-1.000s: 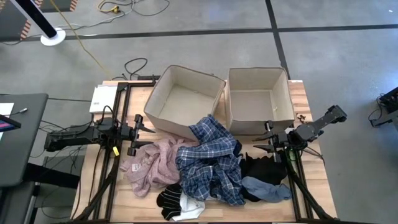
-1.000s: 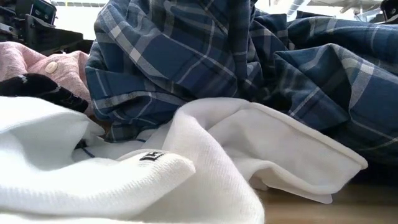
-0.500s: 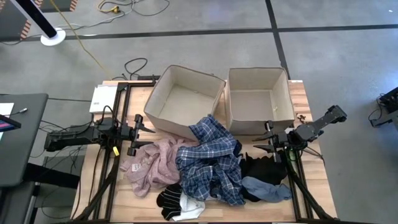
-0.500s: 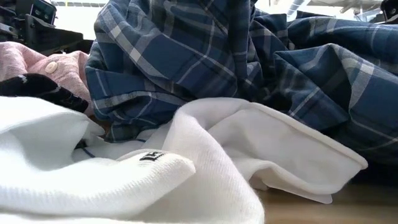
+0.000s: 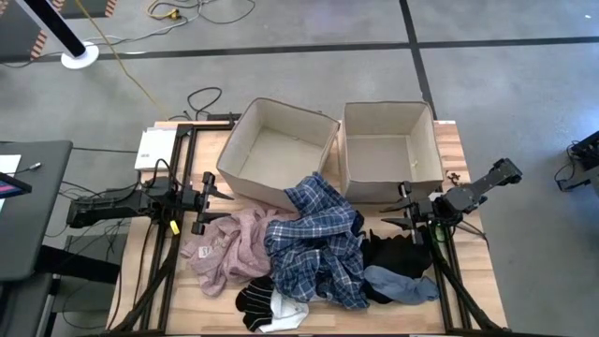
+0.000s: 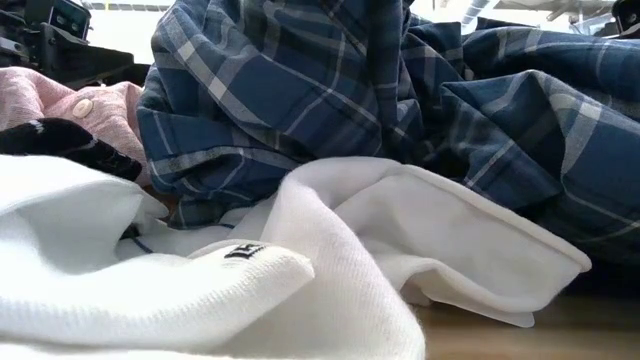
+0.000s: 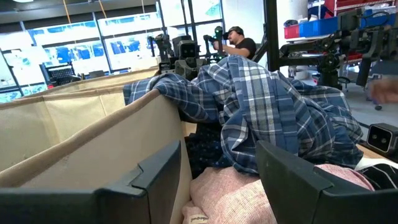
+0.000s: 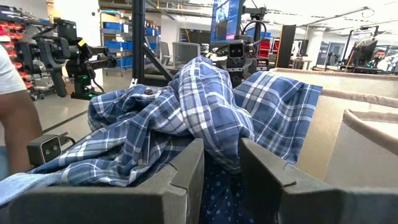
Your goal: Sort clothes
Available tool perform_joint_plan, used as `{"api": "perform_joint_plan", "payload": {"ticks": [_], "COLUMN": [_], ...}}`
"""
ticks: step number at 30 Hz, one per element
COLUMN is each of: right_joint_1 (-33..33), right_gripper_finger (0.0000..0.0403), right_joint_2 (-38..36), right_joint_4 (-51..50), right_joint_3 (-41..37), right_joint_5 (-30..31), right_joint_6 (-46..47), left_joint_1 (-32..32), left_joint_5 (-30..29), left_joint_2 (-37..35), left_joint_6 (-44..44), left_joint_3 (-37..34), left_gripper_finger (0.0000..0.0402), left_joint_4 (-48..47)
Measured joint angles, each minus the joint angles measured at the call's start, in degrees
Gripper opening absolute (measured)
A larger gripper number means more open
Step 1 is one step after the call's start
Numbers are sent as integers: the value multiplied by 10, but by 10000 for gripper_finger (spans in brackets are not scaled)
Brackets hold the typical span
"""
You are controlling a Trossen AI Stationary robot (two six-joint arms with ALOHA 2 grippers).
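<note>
Left gripper (image 5: 213,195) parted, empty, beside pink top (image 5: 229,245) | right gripper (image 5: 404,212) parted, empty | plaid shirt (image 5: 318,239) topmost (drapes over bin (image 5: 245,183)): lift first, pinching a raised fold.

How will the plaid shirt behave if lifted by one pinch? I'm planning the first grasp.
The plaid shirt lies crumpled in soft folds, so it will likely droop and trail. One corner hangs over the left bin, so it may catch there. It overlaps the pink top, which may drag along.
</note>
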Motion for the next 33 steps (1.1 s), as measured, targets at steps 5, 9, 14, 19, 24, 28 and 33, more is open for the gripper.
{"api": "perform_joint_plan", "payload": {"ticks": [5,9,14,19,24,28,33], "right_joint_1": [0,0,0,0,0,0,0], "right_gripper_finger": [123,123,123,123,123,123,123], "right_joint_2": [0,0,0,0,0,0,0], "right_joint_4": [0,0,2,25,59,111,211], "right_joint_3": [0,0,0,-2,-2,-2,-1], "right_joint_5": [0,0,0,0,0,0,0], "right_joint_6": [0,0,0,0,0,0,0], "left_joint_1": [0,0,0,0,0,0,0], "left_joint_5": [0,0,0,0,0,0,0], "left_joint_2": [0,0,0,0,0,0,0], "left_joint_6": [0,0,0,0,0,0,0], "left_joint_3": [0,0,0,0,0,0,0], "left_gripper_finger": [203,203,203,203,203,203,203], "left_joint_4": [0,0,0,0,0,0,0]}}
